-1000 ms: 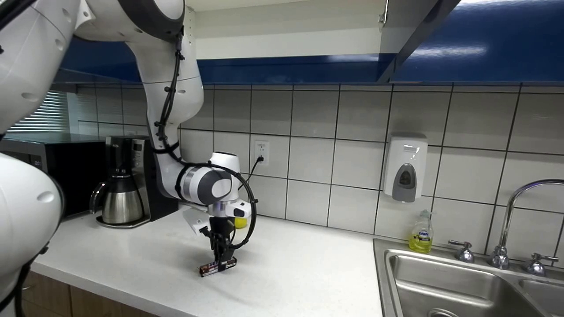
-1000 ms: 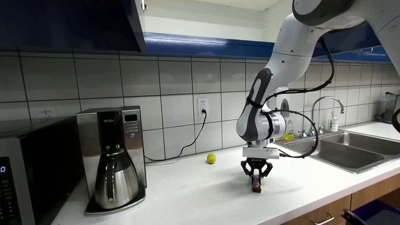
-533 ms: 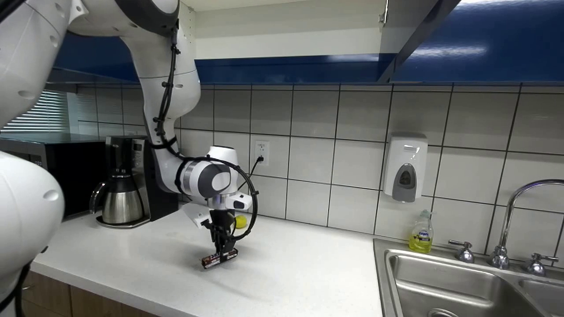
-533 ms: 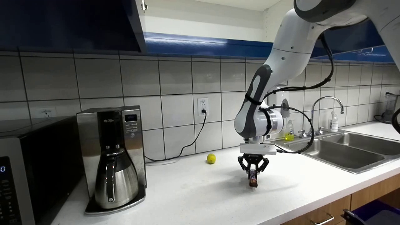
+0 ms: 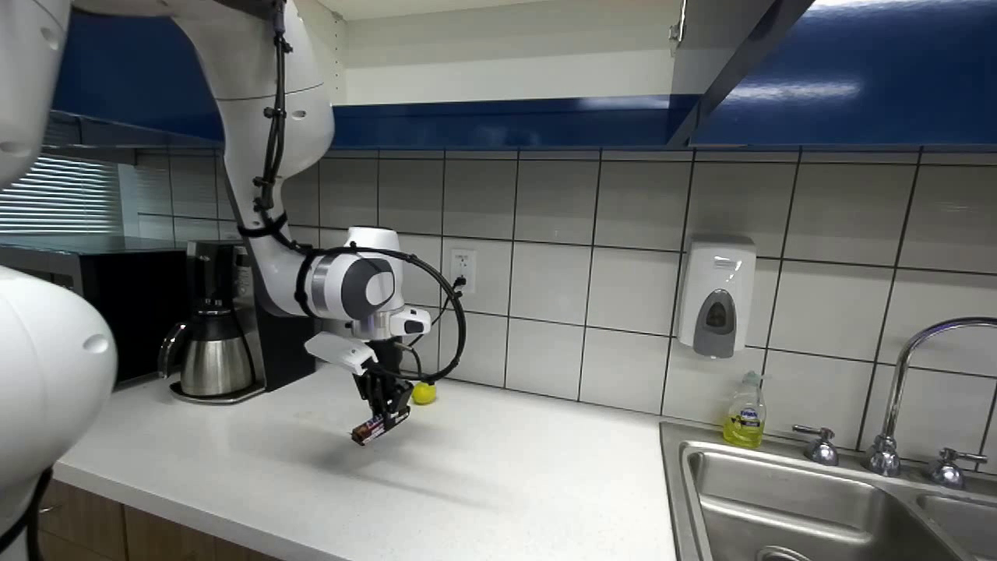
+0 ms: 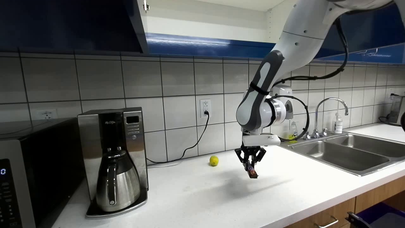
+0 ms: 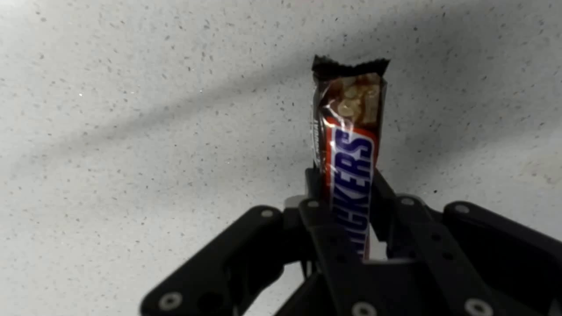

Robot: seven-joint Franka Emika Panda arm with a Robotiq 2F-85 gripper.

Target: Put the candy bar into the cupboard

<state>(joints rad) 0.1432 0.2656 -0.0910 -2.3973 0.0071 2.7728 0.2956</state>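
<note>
Pincer (image 7: 347,188) is clutching candy bar (image 7: 350,140) above the counter (image 6: 190,196), inside its front edge; carrying's likely underway, cupboard (image 6: 208,45) presumably demanding height next.

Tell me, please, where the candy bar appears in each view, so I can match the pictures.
In an exterior view, the candy bar is left of centre, in the lower half.
In an exterior view, the candy bar is right of centre, in the lower half.
In the wrist view, the candy bar runs up the picture right of centre.
Shared landmark: the claw, holding it in all three.
</note>
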